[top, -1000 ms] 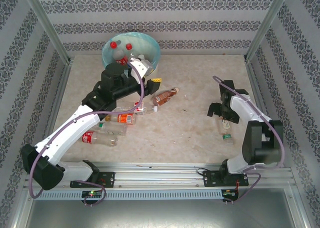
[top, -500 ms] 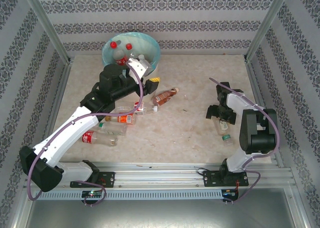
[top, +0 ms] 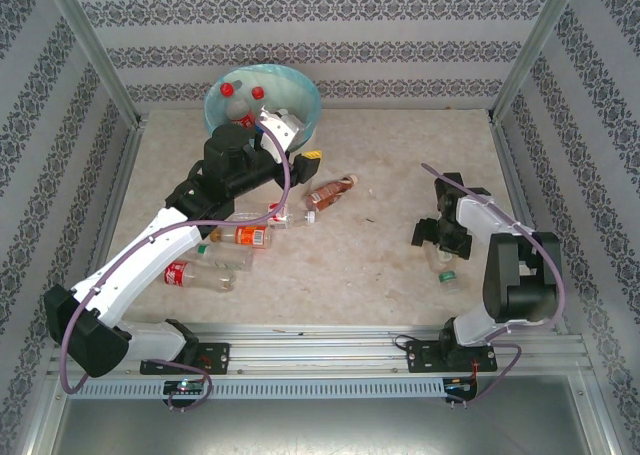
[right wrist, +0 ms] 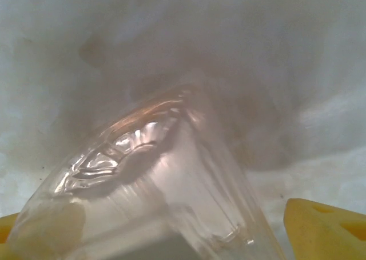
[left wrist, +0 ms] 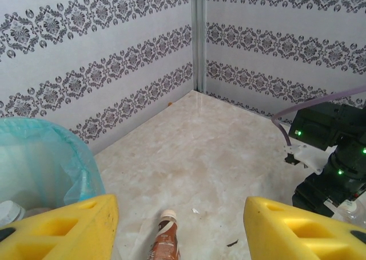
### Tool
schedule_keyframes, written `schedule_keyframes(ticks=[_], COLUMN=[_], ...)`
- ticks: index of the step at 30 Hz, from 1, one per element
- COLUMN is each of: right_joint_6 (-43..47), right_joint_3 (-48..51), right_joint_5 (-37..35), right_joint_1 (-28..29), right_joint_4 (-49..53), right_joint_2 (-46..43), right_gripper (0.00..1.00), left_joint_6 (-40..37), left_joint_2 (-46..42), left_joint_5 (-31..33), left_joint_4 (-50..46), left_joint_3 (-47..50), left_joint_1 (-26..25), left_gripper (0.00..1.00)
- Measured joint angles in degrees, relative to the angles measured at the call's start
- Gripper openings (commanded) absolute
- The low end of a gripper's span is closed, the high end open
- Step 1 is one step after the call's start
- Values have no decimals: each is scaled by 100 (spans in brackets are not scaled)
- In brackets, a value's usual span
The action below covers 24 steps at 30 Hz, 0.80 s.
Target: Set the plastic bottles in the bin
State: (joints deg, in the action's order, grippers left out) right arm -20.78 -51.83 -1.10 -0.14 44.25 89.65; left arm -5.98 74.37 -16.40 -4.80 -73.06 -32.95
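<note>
I've got the right gripper wide astride the near-right bottle; next I'd close, lift and carry it to the bin.

table | beige marbled | bottles lying left-centre | bin far-left corner

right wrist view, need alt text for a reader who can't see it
A clear plastic bottle seen very close, base end uppermost, sits between the yellow fingertips of the open right tool. Blurred pale tabletop lies behind.
</note>
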Motion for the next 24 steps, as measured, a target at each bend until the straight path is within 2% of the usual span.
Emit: schedule_keyframes(ticks=[7, 12, 15, 19, 21, 24], right_joint_6=[-37, -155, -337, -822, -1165, -1665], right_joint_3=[-2, -61, -74, -166, -269, -448], right_joint_5=[214, 605, 1097, 2114, 2710, 3436], right_joint_1=[-2, -11, -13, -11, -9, 70], right_joint_4=[-149, -197, -289, -470, -627, -883], right_joint_2=[94, 70, -103, -468, -581, -621], right_gripper=[57, 50, 45, 44, 43, 43], left_joint_6=[0, -26, -168, -964, -1729, -3012], left_joint_2=[2, 0, -13, -103, -107, -98], left_joint_5=[133, 337, 461, 317, 72, -387], left_joint_4=[0, 83, 472, 1670, 2243, 2496], left_joint_3=[0, 50, 345, 1471, 2122, 2658], left_joint_1=[0, 2, 4, 4, -4, -131], left_gripper=[60, 61, 63, 62, 62, 67])
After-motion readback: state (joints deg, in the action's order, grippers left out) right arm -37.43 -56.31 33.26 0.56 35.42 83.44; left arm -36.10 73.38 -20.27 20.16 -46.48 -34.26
